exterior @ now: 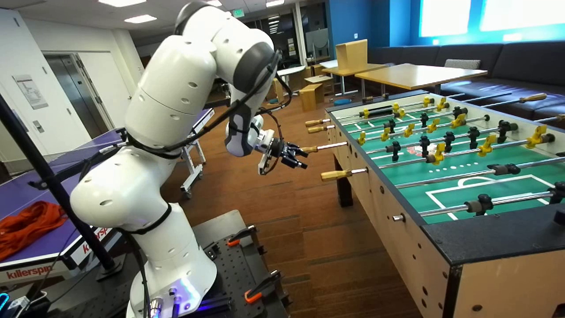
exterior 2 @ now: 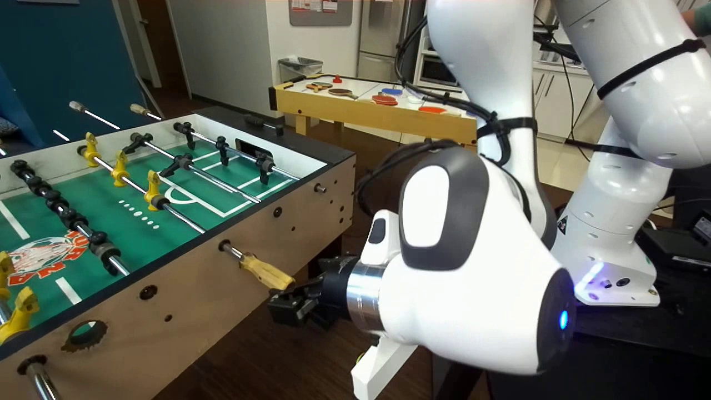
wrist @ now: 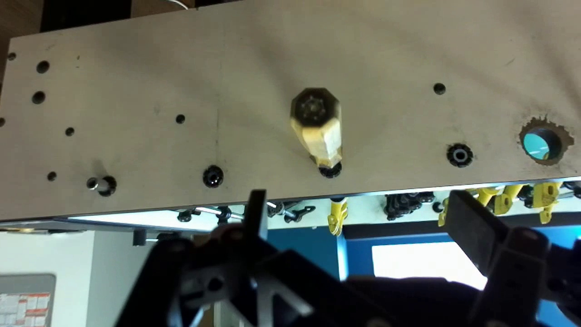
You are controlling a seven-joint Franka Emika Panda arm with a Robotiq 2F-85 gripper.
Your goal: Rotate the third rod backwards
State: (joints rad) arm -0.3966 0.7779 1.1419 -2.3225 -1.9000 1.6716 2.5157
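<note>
The third rod from the table end ends in a yellow wooden handle [exterior: 336,175]; the handle also shows in an exterior view [exterior 2: 268,272] and end-on in the wrist view [wrist: 316,122]. The rod [exterior 2: 183,218] carries yellow figures [exterior 2: 153,191]. My gripper [exterior: 303,159] is open and empty. It is off the handle's outer end in both exterior views [exterior 2: 294,303]. In the upside-down wrist view, the fingers [wrist: 358,197] are spread wide, with the handle above the fingertips in the picture and nearer the finger on the picture's left. Part of the gripper is hidden in an exterior view.
The foosball table's wooden side wall [exterior 2: 183,311] faces the gripper. Another handle [exterior: 310,149] lies behind the fingers in an exterior view. A bare rod stub [exterior: 398,217] sticks out near the table end. A purple ping-pong table [exterior: 26,194] stands behind the arm.
</note>
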